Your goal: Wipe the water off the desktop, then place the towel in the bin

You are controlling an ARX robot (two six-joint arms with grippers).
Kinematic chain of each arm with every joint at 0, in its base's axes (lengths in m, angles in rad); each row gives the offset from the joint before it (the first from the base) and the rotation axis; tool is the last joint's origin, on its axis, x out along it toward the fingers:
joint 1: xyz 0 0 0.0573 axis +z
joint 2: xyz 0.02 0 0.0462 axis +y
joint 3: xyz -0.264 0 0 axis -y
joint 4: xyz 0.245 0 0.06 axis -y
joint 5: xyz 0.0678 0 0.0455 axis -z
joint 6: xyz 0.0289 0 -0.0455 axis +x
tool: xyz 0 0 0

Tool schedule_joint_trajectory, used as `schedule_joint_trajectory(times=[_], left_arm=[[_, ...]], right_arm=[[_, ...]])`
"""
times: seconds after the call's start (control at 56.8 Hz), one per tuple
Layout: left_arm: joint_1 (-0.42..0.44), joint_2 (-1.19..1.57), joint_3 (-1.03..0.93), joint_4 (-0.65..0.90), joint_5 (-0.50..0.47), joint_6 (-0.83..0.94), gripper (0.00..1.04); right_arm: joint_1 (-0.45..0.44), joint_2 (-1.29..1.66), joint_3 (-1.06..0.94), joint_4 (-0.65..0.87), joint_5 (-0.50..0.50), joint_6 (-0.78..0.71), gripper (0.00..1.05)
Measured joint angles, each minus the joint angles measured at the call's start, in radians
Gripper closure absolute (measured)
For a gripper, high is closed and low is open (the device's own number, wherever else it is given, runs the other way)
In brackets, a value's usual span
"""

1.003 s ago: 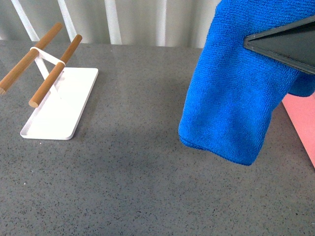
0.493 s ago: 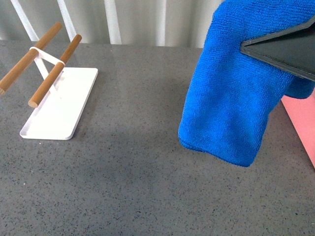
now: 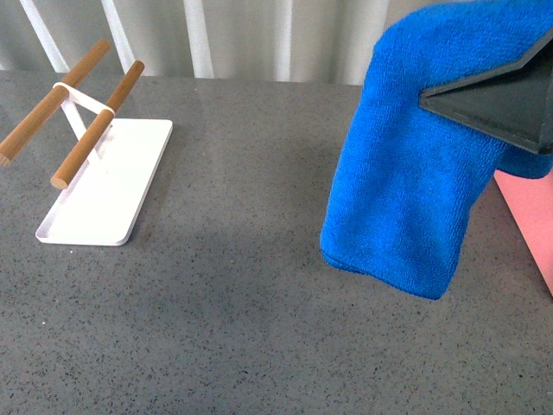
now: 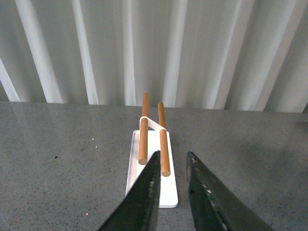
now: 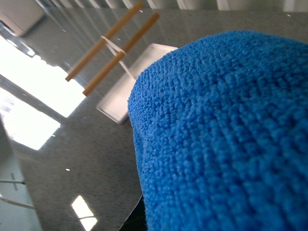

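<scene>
The right pincer [image 3: 488, 108], pinching the thick bright blue microfibre towel [image 3: 406, 181], has drifted slightly right and down towards the salmon-pink plastic bin [image 3: 529, 216]. The towel hangs clear of the speckled dark grey counter [image 3: 216, 328], ready to be lowered to wipe. The bin is mostly cut off at the right, and I cannot make out any water. The left pincer [image 4: 173, 155] is slightly spread and empty.

Even light, faint shadow under towel [image 3: 406, 199], blown-out glare on desktop [image 5: 72, 144] in rt wrist view, bg blurry
</scene>
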Motion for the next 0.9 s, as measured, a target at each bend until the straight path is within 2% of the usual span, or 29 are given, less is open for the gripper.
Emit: schedule_joint_trajectory(times=[0.07, 0.229, 0.334, 0.493, 0.581, 0.809, 0.897], left_arm=[[0.0, 0.0, 0.0, 0.0, 0.0, 0.0, 0.61], [0.0, 0.0, 0.0, 0.0, 0.0, 0.0, 0.25], [0.0, 0.0, 0.0, 0.0, 0.0, 0.0, 0.06], [0.0, 0.0, 0.0, 0.0, 0.0, 0.002, 0.07], [0.0, 0.0, 0.0, 0.0, 0.0, 0.002, 0.07], [0.0, 0.0, 0.0, 0.0, 0.0, 0.002, 0.07], [0.0, 0.0, 0.0, 0.0, 0.0, 0.002, 0.07]], right_arm=[[0.002, 0.04, 0.032, -0.053, 0.06, -0.066, 1.0], [0.002, 0.201, 0.158, -0.187, 0.173, -0.291, 1.0], [0.004, 0.255, 0.216, -0.227, 0.212, -0.362, 1.0], [0.024, 0.345, 0.3, -0.278, 0.321, -0.427, 1.0], [0.056, 0.459, 0.373, -0.307, 0.475, -0.49, 1.0], [0.123, 0.674, 0.643, -0.497, 0.755, -0.558, 1.0], [0.138, 0.711, 0.707, -0.527, 0.804, -0.567, 1.0]])
